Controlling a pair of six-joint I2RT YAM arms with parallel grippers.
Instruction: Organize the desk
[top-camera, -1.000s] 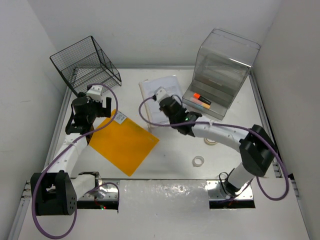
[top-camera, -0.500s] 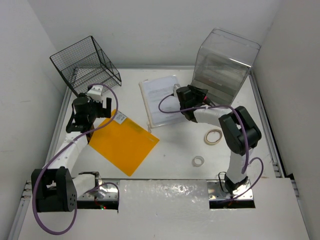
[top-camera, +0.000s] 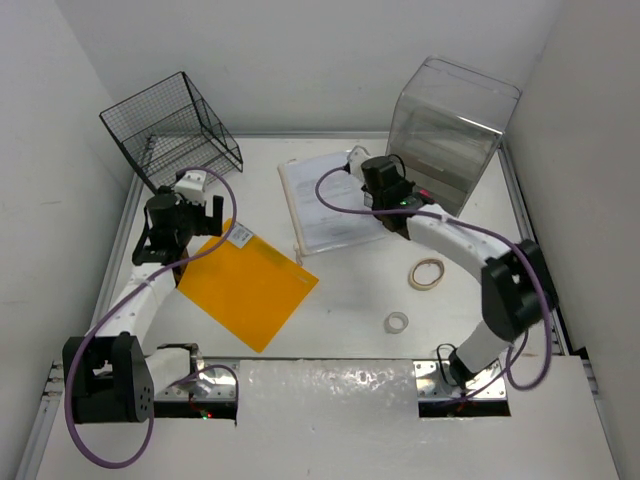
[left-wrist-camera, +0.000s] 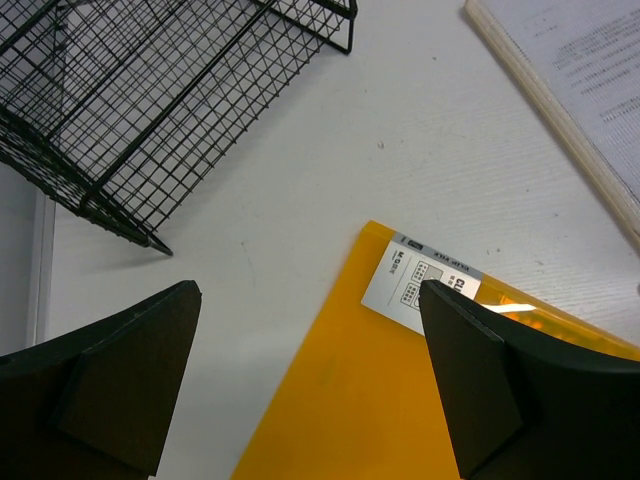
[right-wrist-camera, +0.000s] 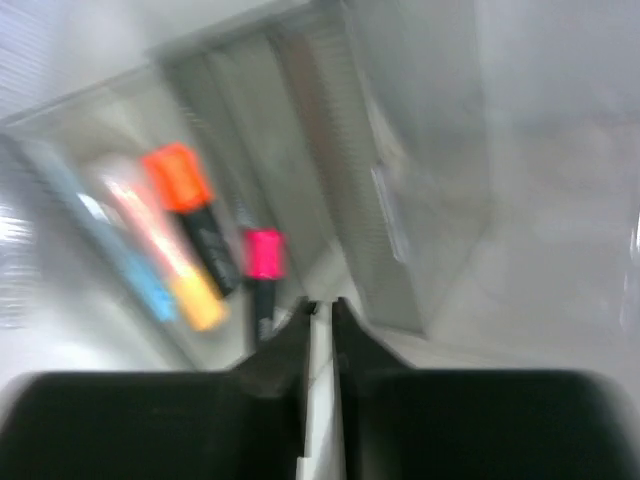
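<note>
- My right gripper (right-wrist-camera: 320, 310) has its fingers drawn almost together, with only a thin pale sliver between them. The wrist view is blurred, so I cannot tell whether anything is pinched there.
- Just past those fingertips I see markers lying side by side in a clear tray: an orange-capped marker (right-wrist-camera: 185, 200), a pink-capped marker (right-wrist-camera: 263, 255) and a blue one (right-wrist-camera: 140, 285).
- From overhead, that arm reaches to the foot of the clear drawer box (top-camera: 450, 120) at the far right. Its wrist is over the right edge of a printed paper stack (top-camera: 315, 195).
- My left gripper (left-wrist-camera: 308, 300) is spread wide and holds nothing.
- Beneath it is the far corner of an orange folder (left-wrist-camera: 340, 400) with a white label (left-wrist-camera: 420, 282) on that corner.
- The black wire rack (left-wrist-camera: 150, 110) sits near, beyond the folder's corner, apart from it.
- The desk (top-camera: 350, 290) is the white top under everything, with silver rails along its edges.
- Two tape rolls lie on it near the right arm: a larger tape roll (top-camera: 427, 272) and a smaller tape roll (top-camera: 397, 322) nearer me.
</note>
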